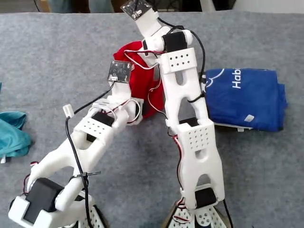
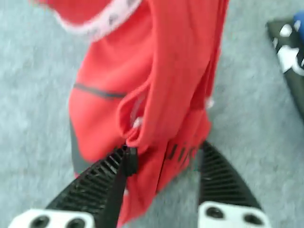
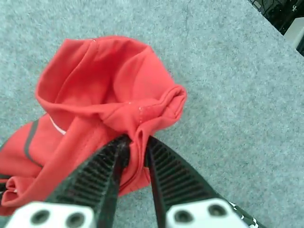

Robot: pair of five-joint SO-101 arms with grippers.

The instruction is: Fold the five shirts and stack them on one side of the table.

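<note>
A red shirt (image 1: 140, 81) lies bunched at the middle of the grey table (image 1: 57, 61), with both arms meeting over it. My right gripper (image 3: 135, 141) is shut on a gathered fold of the red shirt (image 3: 104, 85), which hangs in a loose hood shape past the fingers. My left gripper (image 2: 164, 148) is closing on a thick bunch of the red shirt (image 2: 156, 71), which stretches away from its black fingers (image 2: 107, 175). A folded blue shirt (image 1: 247, 97) rests at the right side of the table.
A crumpled teal shirt (image 1: 12, 135) lies at the table's left edge. A darker garment (image 2: 287, 52) peeks out under the blue shirt. Bare grey cloth covers the far left and the front right of the table.
</note>
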